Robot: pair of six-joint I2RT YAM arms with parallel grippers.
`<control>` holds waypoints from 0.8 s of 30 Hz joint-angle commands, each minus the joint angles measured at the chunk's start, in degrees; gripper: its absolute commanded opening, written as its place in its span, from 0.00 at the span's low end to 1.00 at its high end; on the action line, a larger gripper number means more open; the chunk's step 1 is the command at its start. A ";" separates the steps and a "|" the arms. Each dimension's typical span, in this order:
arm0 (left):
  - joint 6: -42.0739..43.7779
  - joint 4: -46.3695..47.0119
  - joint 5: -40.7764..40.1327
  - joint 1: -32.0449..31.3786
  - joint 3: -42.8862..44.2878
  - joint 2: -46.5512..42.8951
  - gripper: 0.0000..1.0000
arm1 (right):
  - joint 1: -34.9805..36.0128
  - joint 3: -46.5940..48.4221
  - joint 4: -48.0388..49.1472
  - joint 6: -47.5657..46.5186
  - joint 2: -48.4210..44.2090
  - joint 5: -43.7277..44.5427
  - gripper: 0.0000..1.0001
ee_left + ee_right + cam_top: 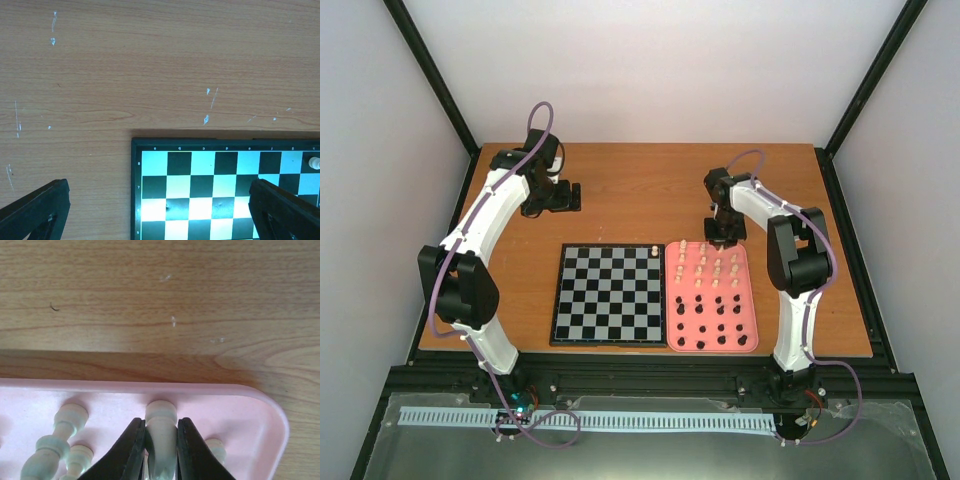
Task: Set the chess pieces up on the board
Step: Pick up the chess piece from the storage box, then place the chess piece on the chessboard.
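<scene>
The grey-and-black board [610,295] lies mid-table with one cream piece [654,250] on its far right corner square. That piece also shows in the left wrist view [314,163]. The other chess pieces stand in the pink tray [750,290]: cream ones [710,265] at the far end, black ones [715,320] at the near end. My right gripper [160,422] is over the tray's far edge, shut on a cream piece [161,412], with both fingers against its sides. My left gripper [160,215] hangs wide open above the board's far left corner [215,185], holding nothing.
The pink tray's rim [250,410] curves just right of the held piece. Other cream pieces [62,432] stand close on its left, and a small one [216,447] on its right. Bare wooden table [640,190] lies beyond the board and the tray.
</scene>
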 commanded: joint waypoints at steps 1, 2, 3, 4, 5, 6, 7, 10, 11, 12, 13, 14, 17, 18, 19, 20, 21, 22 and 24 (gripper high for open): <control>0.23 -0.55 0.02 -0.41 1.78 -0.56 1.00 | -0.47 4.11 -3.26 -0.01 -1.34 3.23 0.03; 0.30 -0.59 0.03 -0.37 1.79 -0.58 1.00 | -0.46 5.64 -4.22 -0.10 -1.64 3.42 0.03; 0.22 -0.56 0.07 -0.40 1.86 -0.59 1.00 | -0.38 7.51 -5.33 -0.18 -1.91 3.38 0.03; 0.22 -0.55 -0.01 -0.41 1.87 -0.65 1.00 | -0.30 9.37 -6.52 -0.27 -2.14 3.38 0.03; 0.21 -0.55 0.04 -0.41 1.94 -0.65 1.00 | -0.13 11.61 -8.01 -0.37 -2.28 3.31 0.03; 0.21 -0.55 -0.02 -0.41 1.96 -0.67 1.00 | 0.13 13.93 -9.26 -0.55 -2.17 3.17 0.03; 0.21 -0.55 -0.02 -0.41 1.96 -0.63 1.00 | 0.57 16.24 -10.51 -0.85 -1.96 2.98 0.03; 0.20 -0.55 -0.19 -0.42 2.11 -0.51 1.00 | 3.09 23.29 -13.38 -1.37 -0.35 2.04 0.03; 0.15 -0.63 -0.26 -0.39 2.13 -0.42 1.00 | 4.27 25.52 -14.15 -1.40 0.50 1.33 0.03; 0.03 -0.75 -0.50 -0.41 2.14 -0.39 1.00 | 5.72 27.52 -14.71 -1.30 1.90 0.61 0.03; -0.51 -0.98 -1.13 -0.41 2.22 -0.27 1.00 | 7.79 29.54 -15.04 -1.17 3.10 0.10 0.03; -1.41 -1.30 -1.75 -0.30 2.28 -0.11 1.00 | 9.28 31.36 -15.31 -1.10 4.23 -0.45 0.03; -4.09 -2.29 -2.01 1.44 2.39 -0.32 1.00 | 13.83 38.84 -16.30 -0.66 8.60 -0.69 0.03; -4.72 -2.37 -2.41 2.18 2.03 -0.66 1.00 | 15.07 40.78 -16.76 -0.50 10.03 -0.77 0.03; -5.17 -2.46 -3.05 3.09 1.60 -1.05 1.00 | 16.11 42.10 -16.97 -0.32 11.17 -0.94 0.03; -5.42 -2.50 -3.72 4.00 1.02 -1.35 1.00 | 17.06 42.86 -16.90 -0.14 12.09 -1.34 0.03; -5.58 -2.64 -4.02 4.98 0.38 -1.77 1.00 | 17.89 43.24 -16.77 0.00 12.70 -1.75 0.03; -5.68 -2.66 -4.09 6.02 -0.41 -2.29 1.00 | 18.50 43.15 -16.50 0.00 13.09 -2.19 0.03; -6.06 -2.42 -3.97 7.69 -2.00 -3.47 1.00 | 19.60 42.58 -16.30 -0.05 13.84 -2.82 0.03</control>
